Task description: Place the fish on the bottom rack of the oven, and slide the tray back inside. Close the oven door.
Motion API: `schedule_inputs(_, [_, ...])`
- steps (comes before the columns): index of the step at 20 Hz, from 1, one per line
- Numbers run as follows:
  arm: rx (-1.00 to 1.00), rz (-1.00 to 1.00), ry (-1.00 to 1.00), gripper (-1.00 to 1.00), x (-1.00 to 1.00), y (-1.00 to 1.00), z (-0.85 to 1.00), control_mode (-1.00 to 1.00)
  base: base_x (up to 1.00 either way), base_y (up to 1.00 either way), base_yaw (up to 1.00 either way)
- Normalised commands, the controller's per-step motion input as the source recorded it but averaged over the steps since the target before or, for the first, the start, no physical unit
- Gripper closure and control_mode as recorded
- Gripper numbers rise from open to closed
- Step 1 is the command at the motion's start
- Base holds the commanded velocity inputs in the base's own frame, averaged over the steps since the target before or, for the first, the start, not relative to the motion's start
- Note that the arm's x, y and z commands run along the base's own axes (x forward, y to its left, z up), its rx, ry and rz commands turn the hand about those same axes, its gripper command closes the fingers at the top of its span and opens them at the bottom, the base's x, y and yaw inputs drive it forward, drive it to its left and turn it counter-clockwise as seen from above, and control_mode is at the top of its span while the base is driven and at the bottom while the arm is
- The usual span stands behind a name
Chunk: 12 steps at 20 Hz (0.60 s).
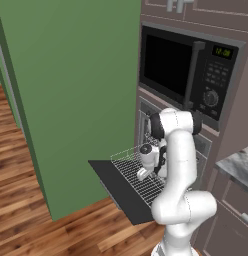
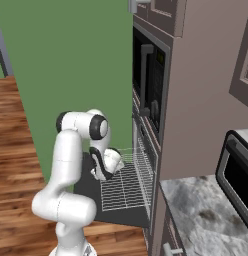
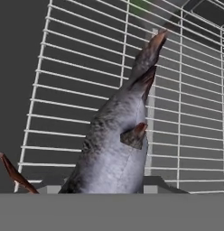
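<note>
The oven door (image 1: 116, 187) lies folded down flat, and the bottom rack (image 1: 138, 172) is pulled out over it, a silver grid of thin bars. The white arm bends down over the rack with its gripper (image 1: 142, 172) low above the wires. From the hand view the fish (image 3: 116, 140) (grey, with reddish-brown fins) rises from between the fingertips and stretches away over the rack (image 3: 186, 113); the pincer is closed on its body. The oven (image 2: 143, 150) sits below the black microwave (image 1: 188, 70) in the cabinet column, just right of a green wall (image 1: 71, 90).
</note>
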Motion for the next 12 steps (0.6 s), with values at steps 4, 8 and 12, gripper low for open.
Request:
schedule_inputs(4, [0.00,-0.01,0.00,1.00,0.29,0.00,-0.52,-1.00,0.00,0.00,0.00])
schedule_inputs(8, [0.00,0.00,0.00,1.00,0.28,0.00,-0.50,-1.00,0.00,0.00,0.00])
schedule_inputs(12, [0.00,0.00,0.00,1.00,0.36,0.00,-0.50,-1.00,0.00,0.00,0.00])
